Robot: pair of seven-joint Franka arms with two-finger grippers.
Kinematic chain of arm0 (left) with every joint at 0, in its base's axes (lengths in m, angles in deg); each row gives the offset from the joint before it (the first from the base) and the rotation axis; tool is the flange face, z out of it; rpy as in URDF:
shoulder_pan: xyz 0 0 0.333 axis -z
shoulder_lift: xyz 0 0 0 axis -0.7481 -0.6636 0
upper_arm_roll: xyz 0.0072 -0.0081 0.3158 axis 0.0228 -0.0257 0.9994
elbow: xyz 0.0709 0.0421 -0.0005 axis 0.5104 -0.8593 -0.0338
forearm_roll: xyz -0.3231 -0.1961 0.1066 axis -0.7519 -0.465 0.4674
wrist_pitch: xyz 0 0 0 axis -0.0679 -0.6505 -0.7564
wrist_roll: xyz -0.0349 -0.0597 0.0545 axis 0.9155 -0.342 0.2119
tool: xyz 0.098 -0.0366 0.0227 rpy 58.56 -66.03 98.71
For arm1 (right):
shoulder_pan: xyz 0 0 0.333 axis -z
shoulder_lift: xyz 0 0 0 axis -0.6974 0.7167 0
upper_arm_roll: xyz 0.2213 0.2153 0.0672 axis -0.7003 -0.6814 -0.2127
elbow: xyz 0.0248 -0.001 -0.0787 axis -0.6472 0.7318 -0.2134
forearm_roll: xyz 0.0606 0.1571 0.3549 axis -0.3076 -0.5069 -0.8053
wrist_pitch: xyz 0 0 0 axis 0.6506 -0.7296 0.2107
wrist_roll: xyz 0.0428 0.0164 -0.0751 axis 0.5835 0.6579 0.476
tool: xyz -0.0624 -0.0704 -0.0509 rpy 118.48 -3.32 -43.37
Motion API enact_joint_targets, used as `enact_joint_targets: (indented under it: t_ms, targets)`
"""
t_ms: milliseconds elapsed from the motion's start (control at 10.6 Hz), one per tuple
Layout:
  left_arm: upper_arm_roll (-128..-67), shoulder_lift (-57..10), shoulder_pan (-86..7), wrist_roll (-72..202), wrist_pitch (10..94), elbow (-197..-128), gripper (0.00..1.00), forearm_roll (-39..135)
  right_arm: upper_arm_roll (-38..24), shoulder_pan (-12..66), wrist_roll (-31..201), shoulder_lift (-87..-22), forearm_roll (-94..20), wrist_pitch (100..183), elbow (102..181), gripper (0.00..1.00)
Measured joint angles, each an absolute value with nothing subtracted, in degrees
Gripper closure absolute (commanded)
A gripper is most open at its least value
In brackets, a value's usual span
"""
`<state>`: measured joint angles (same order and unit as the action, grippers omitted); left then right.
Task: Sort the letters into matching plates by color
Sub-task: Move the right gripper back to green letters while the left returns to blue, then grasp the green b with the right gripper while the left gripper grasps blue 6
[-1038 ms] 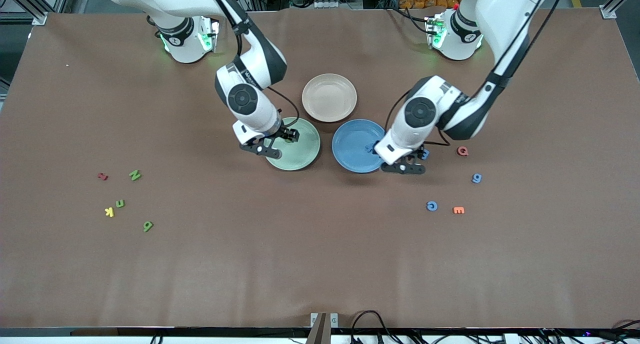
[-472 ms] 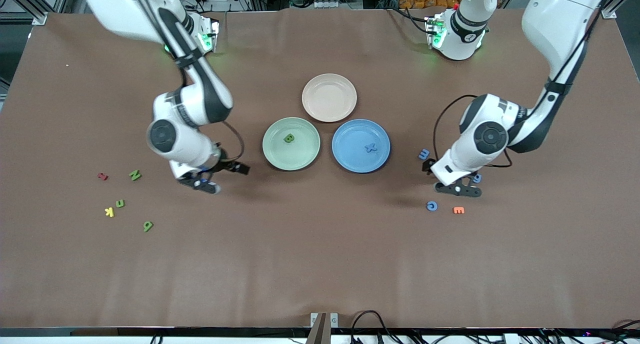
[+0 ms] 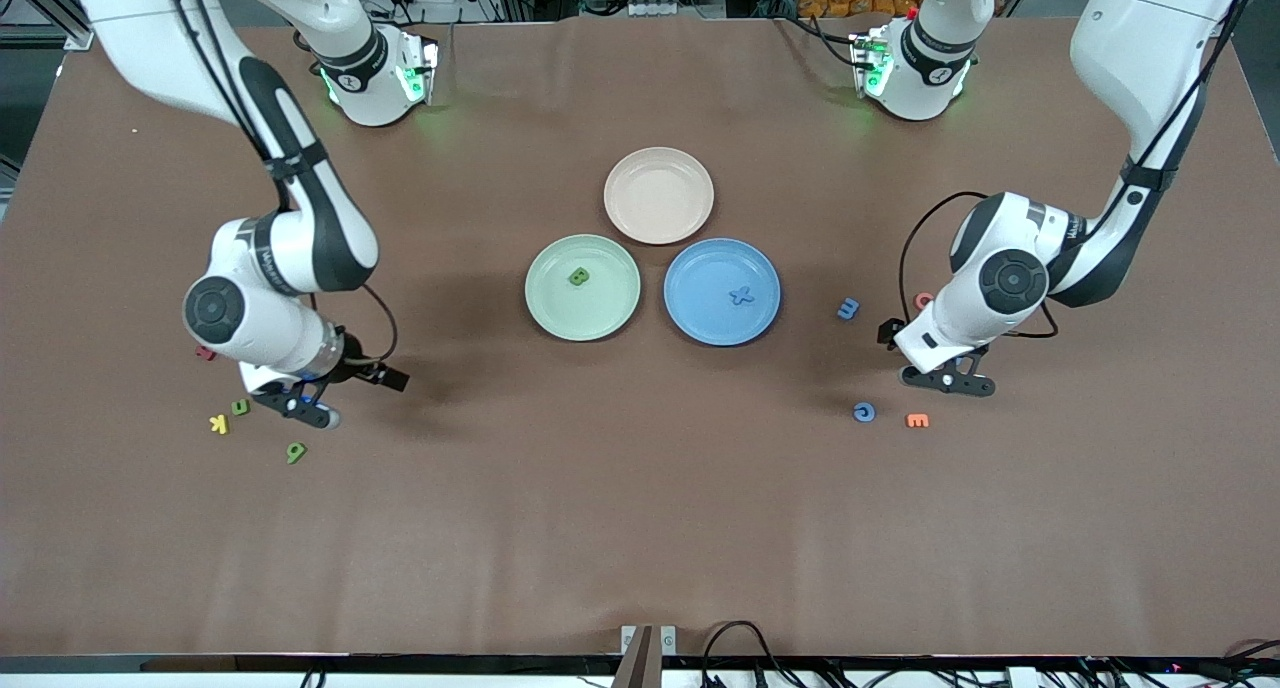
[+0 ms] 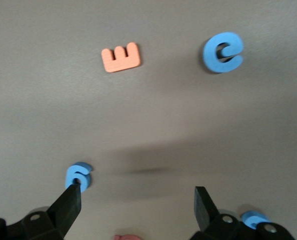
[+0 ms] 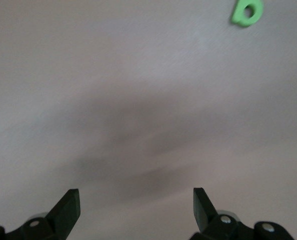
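The mint green plate holds a green B. The blue plate beside it holds a blue X. My right gripper is open and empty over the table beside a green u. A green 6 lies nearer the front camera and shows in the right wrist view. My left gripper is open and empty over a blue 6, which the arm hides in the front view. A blue C and a blue m lie close by.
A beige-pink plate sits farther from the camera, close to both plates. A yellow K and a red letter lie by the right gripper. An orange E and a red letter lie by the left gripper.
Both grippers have left the plates, a letter now lying in each. The right gripper swung out to the green letters. The left gripper moved out over the blue 6.
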<state>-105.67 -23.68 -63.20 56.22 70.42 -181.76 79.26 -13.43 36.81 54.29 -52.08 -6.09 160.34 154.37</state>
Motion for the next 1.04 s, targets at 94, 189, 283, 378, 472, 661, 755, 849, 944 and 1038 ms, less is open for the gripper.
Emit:
enact_joint_targets:
  t_ms: [94,189,283,378,472,661,755,849,944,1038]
  targets:
    - [-105.7,-23.7,-64.2,57.4,70.4,-182.0,0.0,79.7,-13.4,38.4,54.6,-50.7,-4.8,160.3,153.0,0.0]
    - [-105.7,-23.7,-65.2,58.5,70.4,-182.2,0.0,80.4,-13.3,40.0,55.7,-49.5,-4.0,160.4,151.7,0.0]
    - [-105.7,-23.7,-66.3,59.2,70.6,-182.6,0.0,82.0,-13.0,41.6,57.6,-48.7,-3.8,160.4,150.4,0.0]
    - [-105.8,-23.7,-67.7,60.0,71.9,-183.3,0.0,83.6,-12.6,43.4,60.1,-48.1,-3.8,160.4,149.4,0.0]
    - [-105.8,-23.7,-69.6,61.4,74.9,-184.5,0.0,84.3,-12.4,45.3,62.9,-47.5,-3.8,160.4,148.6,0.0]
    - [-105.9,-23.7,-72.9,65.5,80.4,-187.2,0.0,84.5,-12.1,47.5,66.4,-45.9,-3.7,160.4,146.7,0.0]
    - [-105.9,-23.7,-74.1,67.1,82.0,-188.2,0.0,84.5,-11.9,48.0,67.8,-44.7,-3.7,160.5,145.1,0.0]
    - [-105.9,-23.7,-74.6,67.7,82.7,-188.9,0.0,84.5,-11.6,48.1,68.9,-43.3,-3.7,160.5,143.2,0.0]
    - [-106.0,-23.7,-74.6,68.4,82.8,-189.3,0.0,84.8,-11.1,48.1,70.2,-41.8,-3.7,160.5,141.4,0.0]
    - [-106.2,-23.7,-74.6,69.3,82.8,-189.7,0.0,85.3,-10.7,48.1,71.6,-40.5,-3.7,160.5,139.7,0.0]
